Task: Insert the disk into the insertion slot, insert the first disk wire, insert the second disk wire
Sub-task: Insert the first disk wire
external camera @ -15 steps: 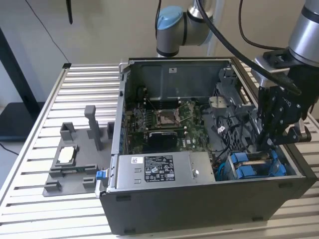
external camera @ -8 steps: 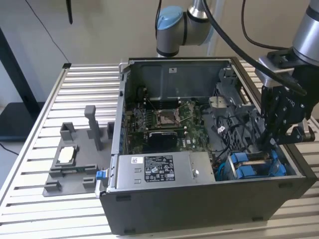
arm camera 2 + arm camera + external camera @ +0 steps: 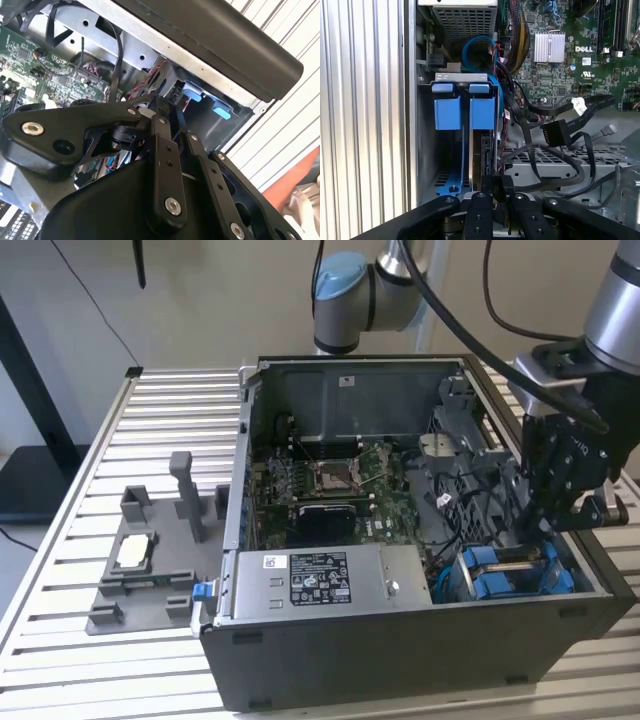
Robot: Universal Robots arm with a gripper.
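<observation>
Gripper point(image 3: 496, 196) fingers pinched on a small black plug point(image 3: 501, 183), disk point(image 3: 482, 155) edge-on just ahead of the tips, seated in the insertion slot point(image 3: 426, 150); I'd square the plug to the disk's port, push straight, and avoid the loose cables point(image 3: 519, 117) alongside.

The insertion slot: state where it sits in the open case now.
In the exterior view, the insertion slot sits in the near corner of the case at the exterior view's right, next to the power-supply box and just below the gripper.
</observation>
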